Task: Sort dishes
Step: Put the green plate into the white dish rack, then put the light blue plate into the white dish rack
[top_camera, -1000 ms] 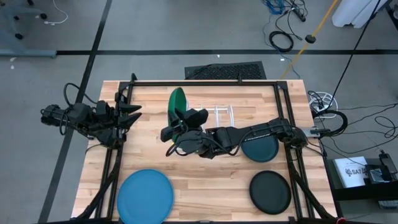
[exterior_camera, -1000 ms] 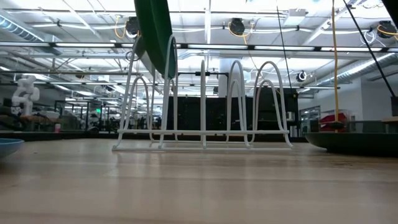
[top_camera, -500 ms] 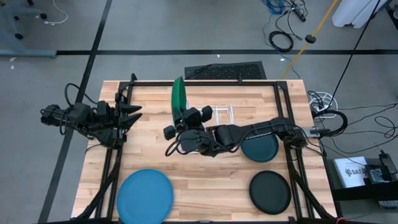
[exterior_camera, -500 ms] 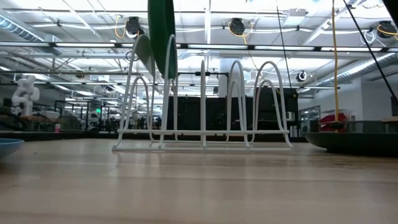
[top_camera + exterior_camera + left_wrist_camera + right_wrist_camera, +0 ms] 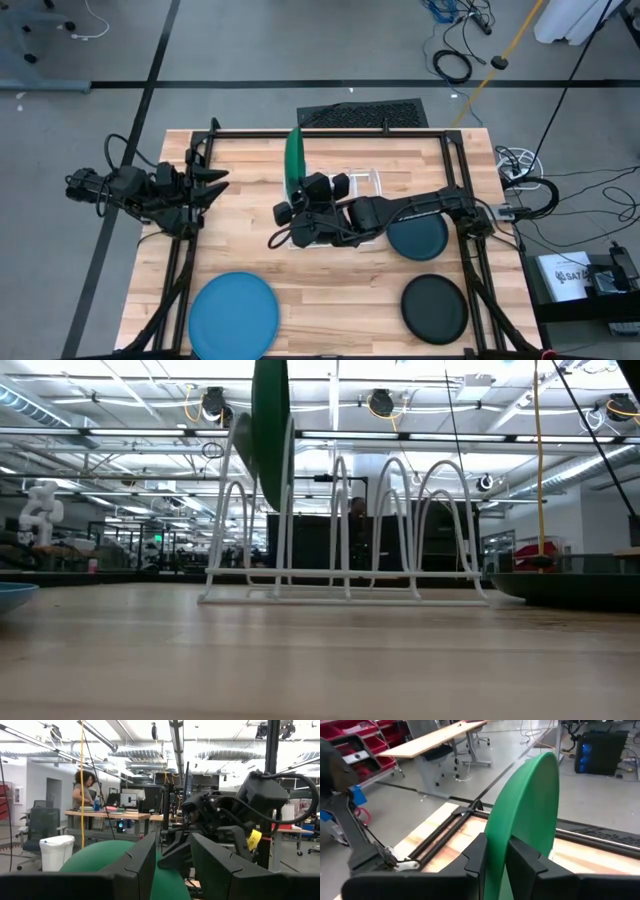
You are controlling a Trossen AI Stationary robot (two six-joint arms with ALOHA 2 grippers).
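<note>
Right pincer point(image 5: 293, 200) clenched on the green plate point(image 5: 293, 162), fingers point(image 5: 520, 855) on both faces near its lower edge. Plate held on edge, upright, long axis running toward the desk's far side. It sits just on the far side of the pincer and hangs at the left end of the white rack point(image 5: 345, 530). Low view: plate point(image 5: 270, 420) stands vertical among the leftmost hoops, lower edge clear of the rack's base rail. Which slot it lines up with, cannot tell.

Judgement: the next move is straight down, and it hinges on keeping the plate's plane parallel to the hoops so the rim drops between two wires rather than onto one.

Left pincer point(image 5: 218, 185) released, parked at the desk's point(image 5: 330, 290) left edge, well apart. Right arm is plainly nearer.

Blue plate point(image 5: 233, 315), teal plate point(image 5: 420, 238) and black plate point(image 5: 434, 308) lie flat on the desk.
</note>
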